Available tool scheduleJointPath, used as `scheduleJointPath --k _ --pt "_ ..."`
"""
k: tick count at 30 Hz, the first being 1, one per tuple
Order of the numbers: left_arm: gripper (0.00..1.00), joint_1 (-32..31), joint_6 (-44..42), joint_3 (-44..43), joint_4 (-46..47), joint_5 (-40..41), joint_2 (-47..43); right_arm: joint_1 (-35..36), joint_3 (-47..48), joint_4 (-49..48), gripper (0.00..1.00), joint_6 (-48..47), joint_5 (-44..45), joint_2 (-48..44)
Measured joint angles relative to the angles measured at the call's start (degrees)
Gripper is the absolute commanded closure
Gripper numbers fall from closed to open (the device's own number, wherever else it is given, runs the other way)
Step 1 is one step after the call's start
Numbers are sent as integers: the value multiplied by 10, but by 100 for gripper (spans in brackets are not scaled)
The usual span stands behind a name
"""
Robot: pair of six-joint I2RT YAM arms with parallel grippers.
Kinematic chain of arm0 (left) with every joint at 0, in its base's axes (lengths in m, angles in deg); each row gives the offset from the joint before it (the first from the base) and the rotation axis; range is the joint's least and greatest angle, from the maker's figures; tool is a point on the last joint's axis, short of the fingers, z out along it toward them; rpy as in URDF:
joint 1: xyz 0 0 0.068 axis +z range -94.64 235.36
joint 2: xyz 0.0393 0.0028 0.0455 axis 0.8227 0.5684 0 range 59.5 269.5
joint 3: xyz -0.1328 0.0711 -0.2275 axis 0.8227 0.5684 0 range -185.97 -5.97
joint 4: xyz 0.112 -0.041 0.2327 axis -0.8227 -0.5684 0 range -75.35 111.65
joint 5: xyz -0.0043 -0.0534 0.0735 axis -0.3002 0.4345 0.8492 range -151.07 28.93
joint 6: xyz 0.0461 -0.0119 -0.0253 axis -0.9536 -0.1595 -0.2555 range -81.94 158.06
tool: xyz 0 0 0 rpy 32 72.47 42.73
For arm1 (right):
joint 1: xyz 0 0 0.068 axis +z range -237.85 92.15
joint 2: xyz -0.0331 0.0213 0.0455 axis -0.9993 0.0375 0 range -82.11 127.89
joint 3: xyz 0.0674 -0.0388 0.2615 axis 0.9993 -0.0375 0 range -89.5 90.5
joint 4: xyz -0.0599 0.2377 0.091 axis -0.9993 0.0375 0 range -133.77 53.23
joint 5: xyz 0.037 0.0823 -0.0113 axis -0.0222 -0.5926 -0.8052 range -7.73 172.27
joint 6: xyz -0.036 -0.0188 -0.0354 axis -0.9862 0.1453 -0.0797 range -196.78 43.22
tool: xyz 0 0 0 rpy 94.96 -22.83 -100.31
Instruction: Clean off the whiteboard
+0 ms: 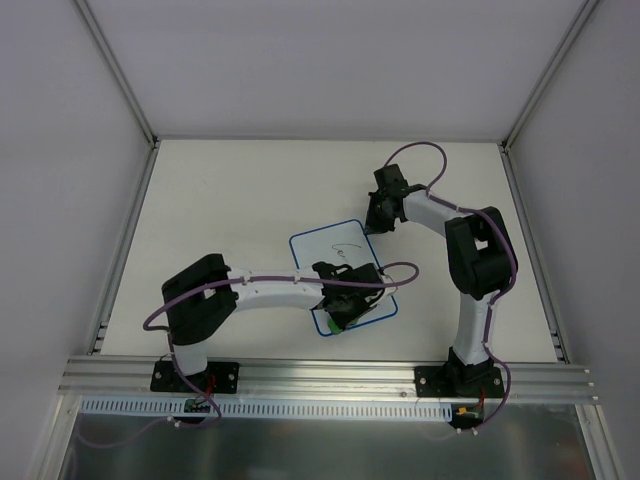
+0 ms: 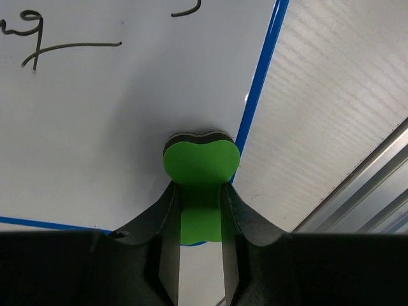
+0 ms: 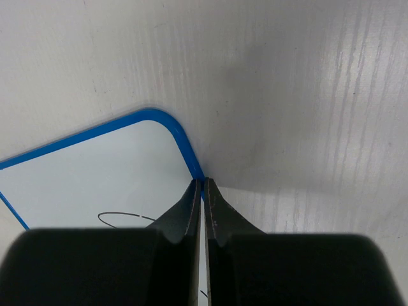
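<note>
green foam up first on the left: the left gripper (image 1: pixel 345 305) is pinching a small eraser (image 2: pixel 201 162), jaws clamped on its narrow waist, dark felt layer peeking out underneath, moving at the near end of the whiteboard (image 1: pixel 325 245) just inside its blue border (image 2: pixel 258 95). whether the felt is actually pressing on the surface, i can't tell from the wrist view. moving to the middle, the board lies flat and skewed on the pale table (image 1: pixel 230 200), between the two arms. it looks thin, stiff and light, with a glossy face, so i'd judge it slides easily under a wipe. better pinned at a corner or rim than lifted. dark scribbles (image 2: pixel 70 48) run off the top of the left wrist view and are too small overhead to read, and the left wrist covers the near part of the board from above. over on the right, the right gripper (image 3: pixel 204 185) has its fingers pressed together, tips right at the far corner's rim. touching or hovering just above it, that's hard to make out.
</note>
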Motion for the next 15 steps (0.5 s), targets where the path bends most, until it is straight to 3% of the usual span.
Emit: scheduleJointPath --k 4,8,15 --pt "100 25 -9 0 -16 4 -26 0 0 0 100 0 0 0" --pt "100 96 -19 -7 -17 23 -51 0 0 0 100 0 0 0" --pt "100 204 -40 -83 -24 60 -15 0 0 0 100 0 0 0"
